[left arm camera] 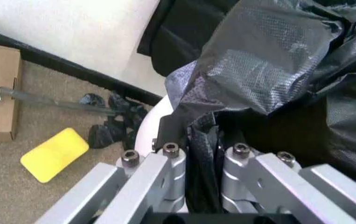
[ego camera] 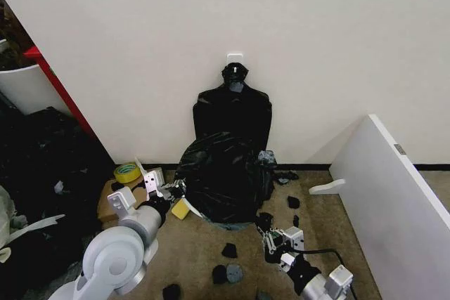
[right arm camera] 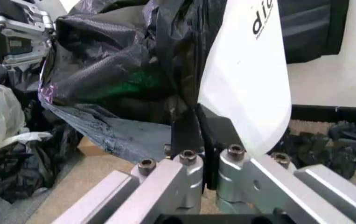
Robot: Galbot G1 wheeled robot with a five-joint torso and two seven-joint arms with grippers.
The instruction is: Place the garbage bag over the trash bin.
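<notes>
The thin, glossy black plastic garbage bag (ego camera: 223, 177) is draping over the round white plastic trash bin (right arm camera: 247, 79), which is standing on the carpet by the far wall. The left claw (left arm camera: 204, 156) is pinching a fold of the bag at the bin's left side. The right claw (right arm camera: 207, 156) is clamping the bag's edge low at the bin's near right.
</notes>
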